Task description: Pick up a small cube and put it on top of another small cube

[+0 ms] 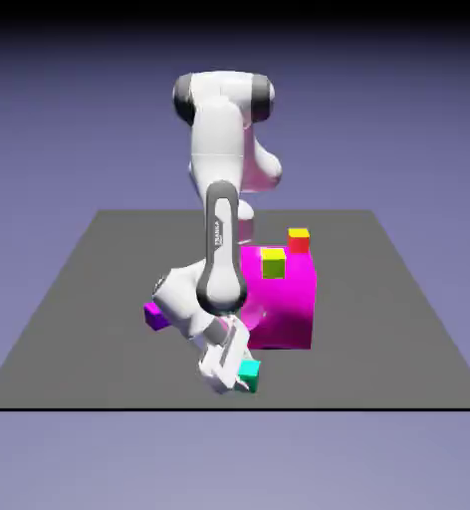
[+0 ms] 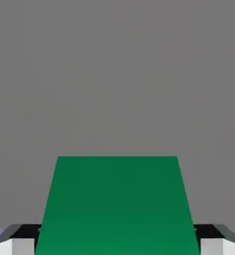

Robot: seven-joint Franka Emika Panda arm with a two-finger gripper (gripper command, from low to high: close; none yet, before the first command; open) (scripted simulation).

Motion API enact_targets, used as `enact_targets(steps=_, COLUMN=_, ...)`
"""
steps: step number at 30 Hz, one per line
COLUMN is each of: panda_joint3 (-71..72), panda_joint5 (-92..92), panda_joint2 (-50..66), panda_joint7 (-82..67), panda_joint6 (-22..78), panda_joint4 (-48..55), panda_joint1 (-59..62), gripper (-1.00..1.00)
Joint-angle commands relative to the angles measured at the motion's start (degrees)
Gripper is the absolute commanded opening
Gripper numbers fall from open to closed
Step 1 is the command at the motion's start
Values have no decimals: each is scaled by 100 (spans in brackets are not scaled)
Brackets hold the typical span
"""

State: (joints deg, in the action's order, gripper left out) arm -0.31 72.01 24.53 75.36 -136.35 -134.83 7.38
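Your gripper (image 2: 117,243) is closed on the green cube (image 1: 248,376), with one grey fingertip against each side of it in the hand view. The cube is low over the bench (image 1: 378,349), near its front edge; you cannot tell from these views whether its underside touches the surface. Your arm (image 1: 222,239) reaches down to it, the hand tilted in the exterior view.

Behind the cube you have a big magenta block (image 1: 284,314). The yellow cube (image 1: 273,264) shows against the block's upper part, and the red cube (image 1: 299,241) shows farther back, at the block's far edge, with a yellow top face. You cannot tell exactly what either one rests on. Toward the exterior view's left, the purple cube (image 1: 156,316) sits on the bench, partly hidden by your arm.
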Motion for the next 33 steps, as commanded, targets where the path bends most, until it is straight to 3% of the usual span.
enact_targets(steps=1, panda_joint3=-76, panda_joint5=-194, panda_joint2=-208, panda_joint7=143, panda_joint6=101, panda_joint4=-88, panda_joint1=32, gripper=-100)
enact_targets(steps=22, panda_joint3=754, panda_joint5=-3688, panda_joint2=-4567, panda_joint7=1442, panda_joint6=4437, panda_joint4=-563, panda_joint1=978, gripper=-100)
enact_targets(steps=24, panda_joint3=756, panda_joint5=-3696, panda_joint2=-4577, panda_joint7=1445, panda_joint6=4447, panda_joint4=-563, panda_joint1=980, gripper=-100)
enact_targets(steps=28, panda_joint3=1079, panda_joint5=-3296, panda_joint2=-4464, panda_joint7=1231, panda_joint6=3524, panda_joint4=-1329, panda_joint1=759, gripper=-100)
enact_targets(steps=29, panda_joint3=1079, panda_joint5=-3296, panda_joint2=-4464, panda_joint7=1231, panda_joint6=3524, panda_joint4=-1330, panda_joint1=759, gripper=100)
enact_targets(steps=33, panda_joint3=818, panda_joint5=-3619, panda_joint2=-4556, panda_joint7=1404, panda_joint6=4271, panda_joint4=-710, panda_joint1=938, gripper=100)
